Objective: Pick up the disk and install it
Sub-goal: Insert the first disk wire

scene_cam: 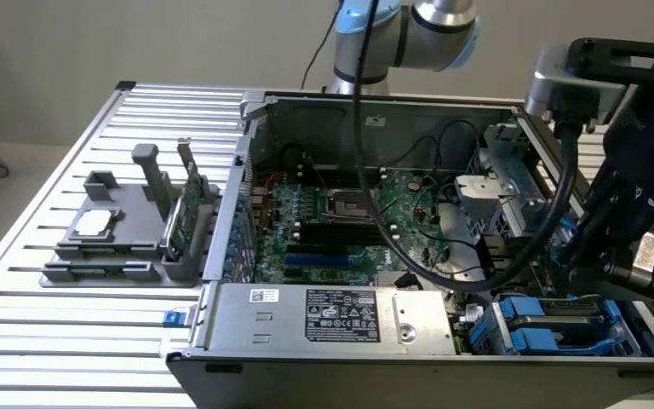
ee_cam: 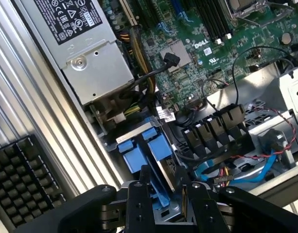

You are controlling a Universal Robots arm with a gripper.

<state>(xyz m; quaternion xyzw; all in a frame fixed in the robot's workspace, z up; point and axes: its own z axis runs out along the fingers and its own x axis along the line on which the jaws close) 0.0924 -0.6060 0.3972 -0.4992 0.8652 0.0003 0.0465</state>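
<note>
Gripper [ee_cam: 162,175] is part open and empty above the flat silver-grey metal disk with blue plastic rails [ee_cam: 158,188] edge-on – lowered into the open computer case's [scene_cam: 304,104] bay, apparently not fully seated

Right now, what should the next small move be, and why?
Probably ease the empty gripper slightly lower. The end effector is empty above the silver-grey metal disk with blue plastic rails edge-on, close beside a second blue plastic carrier, and the disk looks aligned but perhaps not fully seated.
</note>
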